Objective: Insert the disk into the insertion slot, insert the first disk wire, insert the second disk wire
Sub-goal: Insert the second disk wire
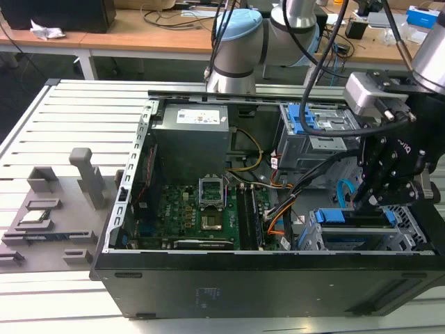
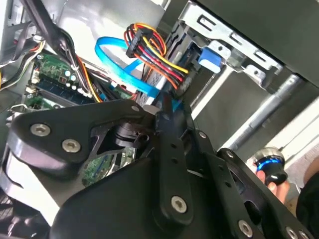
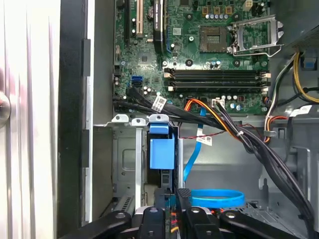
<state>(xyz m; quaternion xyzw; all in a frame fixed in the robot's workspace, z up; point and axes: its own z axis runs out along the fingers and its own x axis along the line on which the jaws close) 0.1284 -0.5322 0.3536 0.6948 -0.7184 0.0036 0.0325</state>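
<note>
Inside the open computer case [image 1: 264,278] in the exterior view, the hand [image 1: 368,202] is hanging just above the insertion slot [image 1: 361,236], where the blue-framed disk [image 1: 348,217] is sitting seated, walls crowding it closely. From the second wrist view, the fingers [image 2: 167,112] are closing narrowly on a connector, seemingly a disk wire [image 2: 144,47]. Through the first wrist view, a blue ribbon cable [image 3: 217,197] is looping beside it, leaving little room.
</note>
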